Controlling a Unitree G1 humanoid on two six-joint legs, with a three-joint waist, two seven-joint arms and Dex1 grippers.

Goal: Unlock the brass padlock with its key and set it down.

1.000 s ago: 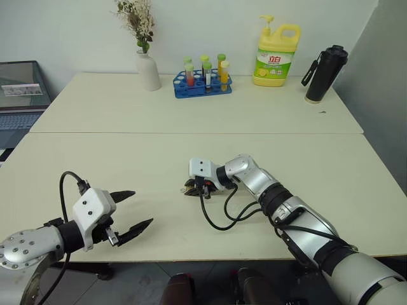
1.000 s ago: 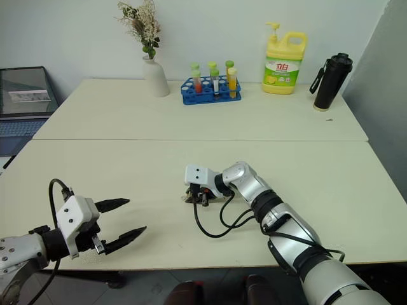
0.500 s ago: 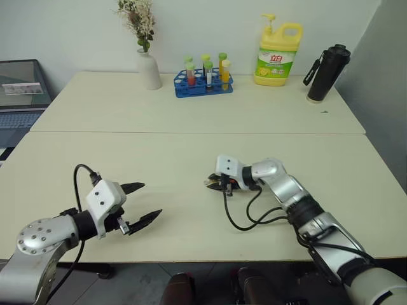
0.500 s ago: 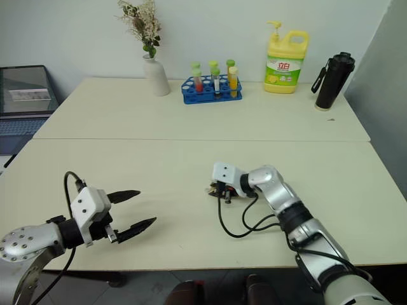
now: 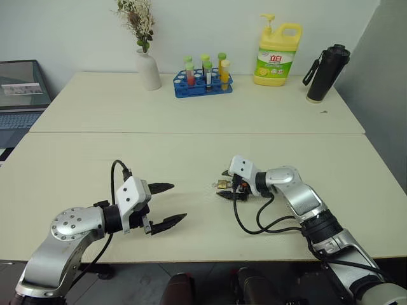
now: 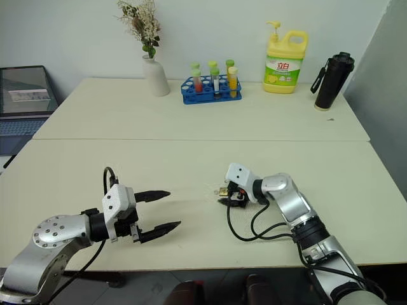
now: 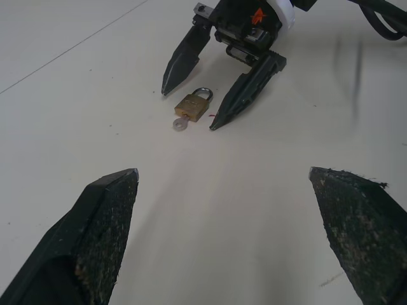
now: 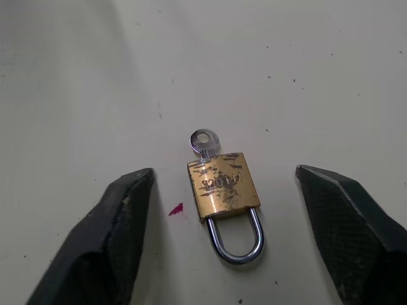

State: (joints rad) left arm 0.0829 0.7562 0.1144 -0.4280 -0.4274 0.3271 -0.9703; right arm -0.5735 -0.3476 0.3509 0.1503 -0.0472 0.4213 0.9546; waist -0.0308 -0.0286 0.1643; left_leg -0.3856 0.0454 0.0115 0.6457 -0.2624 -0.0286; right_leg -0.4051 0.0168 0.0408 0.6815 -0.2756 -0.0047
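Note:
The brass padlock (image 8: 224, 186) lies flat on the cream table (image 5: 95, 159), its silver shackle (image 8: 236, 244) seated in the body at both legs. A small silver key (image 8: 202, 140) sticks out of its bottom end. My right gripper (image 5: 222, 184) stands open around the padlock, one black finger (image 7: 184, 57) on each side, neither touching it. My left gripper (image 5: 178, 202) is open and empty, a short way to the left of the padlock and pointing at it.
Along the far table stand a white vase (image 5: 148, 68), a blue test-tube rack (image 5: 203, 82), a yellow detergent bottle (image 5: 276, 54) and a black flask (image 5: 324, 73). A laptop (image 5: 19, 95) sits off the left edge. A black cable (image 5: 254, 222) loops beside my right wrist.
My right gripper slid to the right across the table and opened, leaving the padlock lying between its fingers. My left gripper moved right, closer to the padlock.

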